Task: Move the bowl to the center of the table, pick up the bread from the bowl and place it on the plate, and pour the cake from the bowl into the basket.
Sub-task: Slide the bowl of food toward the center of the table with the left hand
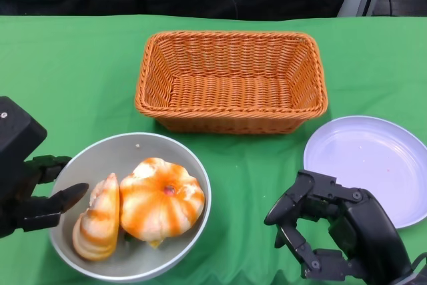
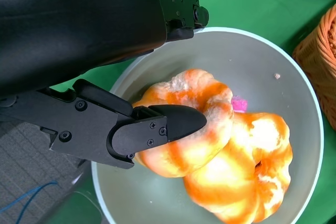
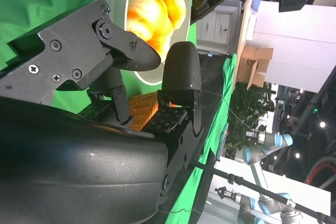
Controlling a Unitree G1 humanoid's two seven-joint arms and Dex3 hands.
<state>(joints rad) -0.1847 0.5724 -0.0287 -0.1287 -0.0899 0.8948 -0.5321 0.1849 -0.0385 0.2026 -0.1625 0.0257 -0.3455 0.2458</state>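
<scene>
My left hand hangs with fingers apart, holding nothing, at the rim of the bowl, where the bread and the cake lie touching; my right hand is nearly closed and unladen, beside the plate. Both pastries look light, soft and crushable, so I judge a gentle grip across the bread's middle best. I read no labels anywhere.

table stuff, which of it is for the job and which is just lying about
For the job: bowl, bread, cake, plate, basket.

Lying about: only the green tablecloth; background clutter sits off the table.
</scene>
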